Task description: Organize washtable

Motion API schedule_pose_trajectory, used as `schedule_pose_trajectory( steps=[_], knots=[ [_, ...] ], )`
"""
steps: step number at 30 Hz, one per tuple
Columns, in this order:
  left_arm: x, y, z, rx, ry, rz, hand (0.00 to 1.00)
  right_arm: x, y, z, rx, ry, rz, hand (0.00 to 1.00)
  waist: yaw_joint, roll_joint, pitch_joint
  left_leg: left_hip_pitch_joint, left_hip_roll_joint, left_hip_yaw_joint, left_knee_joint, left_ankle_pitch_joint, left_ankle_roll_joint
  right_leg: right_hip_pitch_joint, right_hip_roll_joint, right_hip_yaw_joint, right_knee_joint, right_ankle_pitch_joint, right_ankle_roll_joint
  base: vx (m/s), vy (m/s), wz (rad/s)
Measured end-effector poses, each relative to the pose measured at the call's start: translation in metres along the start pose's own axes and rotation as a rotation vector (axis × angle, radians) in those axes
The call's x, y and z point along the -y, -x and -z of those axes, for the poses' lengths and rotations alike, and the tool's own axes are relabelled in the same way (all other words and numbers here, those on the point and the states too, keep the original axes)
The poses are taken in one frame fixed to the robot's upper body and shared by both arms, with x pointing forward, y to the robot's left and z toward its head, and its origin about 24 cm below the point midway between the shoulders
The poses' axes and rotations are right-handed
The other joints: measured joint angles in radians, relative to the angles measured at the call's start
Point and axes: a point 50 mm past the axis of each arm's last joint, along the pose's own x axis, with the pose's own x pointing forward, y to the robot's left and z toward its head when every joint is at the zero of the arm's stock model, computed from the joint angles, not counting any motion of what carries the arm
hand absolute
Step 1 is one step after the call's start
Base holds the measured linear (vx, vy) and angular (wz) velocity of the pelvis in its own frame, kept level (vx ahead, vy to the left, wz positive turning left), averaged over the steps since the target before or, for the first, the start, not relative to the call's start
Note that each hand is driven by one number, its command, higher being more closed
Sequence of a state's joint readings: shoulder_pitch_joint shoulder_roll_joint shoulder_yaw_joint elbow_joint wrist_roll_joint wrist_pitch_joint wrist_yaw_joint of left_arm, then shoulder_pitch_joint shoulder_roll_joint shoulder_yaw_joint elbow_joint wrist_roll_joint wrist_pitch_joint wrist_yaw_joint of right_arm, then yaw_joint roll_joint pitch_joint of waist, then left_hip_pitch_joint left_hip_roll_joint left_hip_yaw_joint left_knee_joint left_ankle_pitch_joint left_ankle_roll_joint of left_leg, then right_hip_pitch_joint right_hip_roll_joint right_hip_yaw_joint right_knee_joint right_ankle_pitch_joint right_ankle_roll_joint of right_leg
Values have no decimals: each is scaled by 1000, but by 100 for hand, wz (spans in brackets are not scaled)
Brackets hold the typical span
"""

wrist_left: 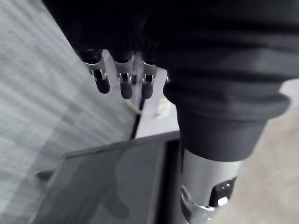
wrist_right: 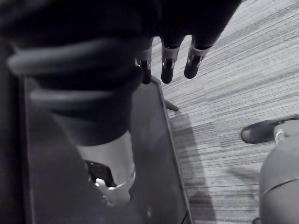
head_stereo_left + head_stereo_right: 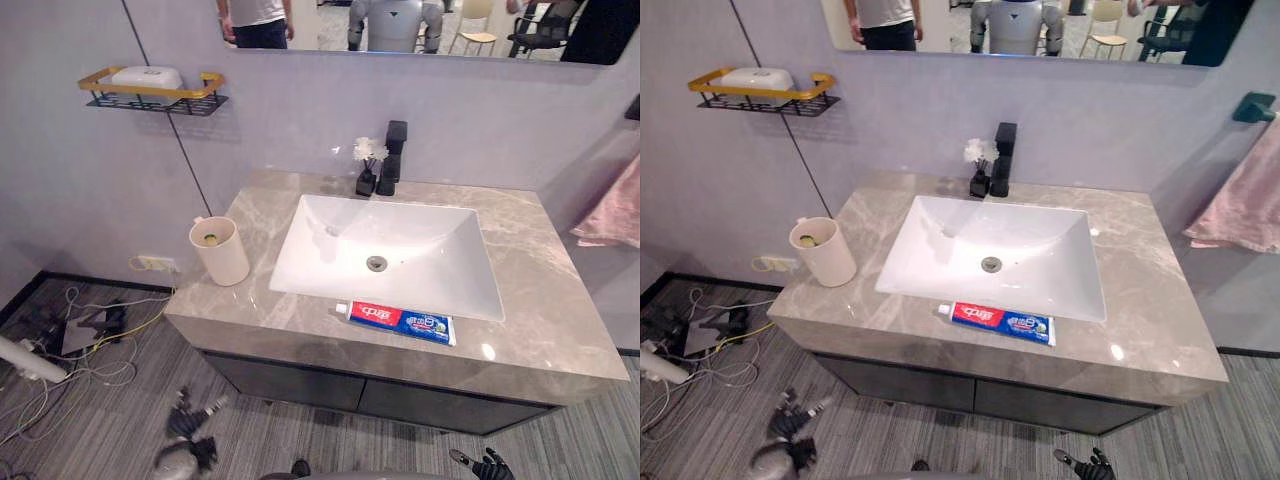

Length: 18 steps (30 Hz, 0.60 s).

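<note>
We judge the tidying as not yet begun. The toothpaste tube [image 3: 400, 322] lies flat on the front strip of the desk [image 3: 560, 320], just in front of the sink [image 3: 430, 230], with its cap end turned toward the cup's side. The cup [image 3: 220, 250] stands upright, well apart from the tube, on the left part of the desk with something small and yellowish inside. Our left hand [image 3: 190, 435] hangs low in front of the cabinet [image 3: 300, 380] under the desk, its fingers [image 1: 100, 77] straight, loose and apart, holding nothing. Our right hand [image 3: 490, 466] hangs low on the other side, its fingers [image 2: 168, 70] likewise relaxed and empty. Neither touches anything on the desk. Nearly everything is left, as we read it: pick up the tube and stow it, probably in the cup. The black faucet [image 3: 393, 155] at the back looks in place.
</note>
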<state>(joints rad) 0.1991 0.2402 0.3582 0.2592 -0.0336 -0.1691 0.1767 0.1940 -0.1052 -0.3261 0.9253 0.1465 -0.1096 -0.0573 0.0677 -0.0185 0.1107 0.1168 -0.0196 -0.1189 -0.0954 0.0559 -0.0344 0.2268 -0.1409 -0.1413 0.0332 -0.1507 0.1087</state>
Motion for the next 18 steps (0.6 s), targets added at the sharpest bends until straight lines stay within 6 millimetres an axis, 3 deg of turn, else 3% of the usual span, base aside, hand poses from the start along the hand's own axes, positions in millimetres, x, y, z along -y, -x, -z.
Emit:
schedule_pose_trajectory(
  steps=[2, 3, 6, 8, 11, 18],
  knots=[
    [-5, -4, -33, 145, -29, -21, 0, -6, 1, -7, 38, -11, -24, 0, 5, 1, 1, -5, -3, -10, 1, 0, 1, 6, -4, -21, -1, 0, 1, 69, -29, 16],
    [-7, -4, -39, 170, -30, -28, 0, -8, 1, -9, 47, -14, -33, 0, 5, 2, 1, -5, -3, -13, 1, 0, 0, 11, -4, -25, -1, 0, 1, 63, -29, 18],
    [-12, 2, -86, 374, -35, -75, 0, -11, 2, -5, 38, -22, -42, 0, 9, -1, 1, -25, -4, -22, 37, -18, 0, 16, -6, -49, 2, 0, 1, 34, -20, 15],
    [-11, 17, -127, 577, -69, -111, 0, -10, 5, -3, 39, -25, -44, 0, 8, 1, 0, -36, -3, -23, 74, -39, 0, 17, -3, -51, 14, 0, 1, 6, -11, 3],
    [-1, 37, -162, 769, -84, -107, 0, -10, 5, -2, 40, -25, -49, 0, 3, 9, -5, -34, -3, -25, 83, -52, 2, 29, -3, -52, 17, 0, 0, -39, -7, 0],
    [48, 81, -196, 1013, -8, 137, 0, -9, 6, 2, 28, -25, -58, 0, -2, 26, -18, -34, -6, -33, 76, -46, 3, 20, -3, -58, 20, -11, -9, -71, -11, 3]
  ],
)
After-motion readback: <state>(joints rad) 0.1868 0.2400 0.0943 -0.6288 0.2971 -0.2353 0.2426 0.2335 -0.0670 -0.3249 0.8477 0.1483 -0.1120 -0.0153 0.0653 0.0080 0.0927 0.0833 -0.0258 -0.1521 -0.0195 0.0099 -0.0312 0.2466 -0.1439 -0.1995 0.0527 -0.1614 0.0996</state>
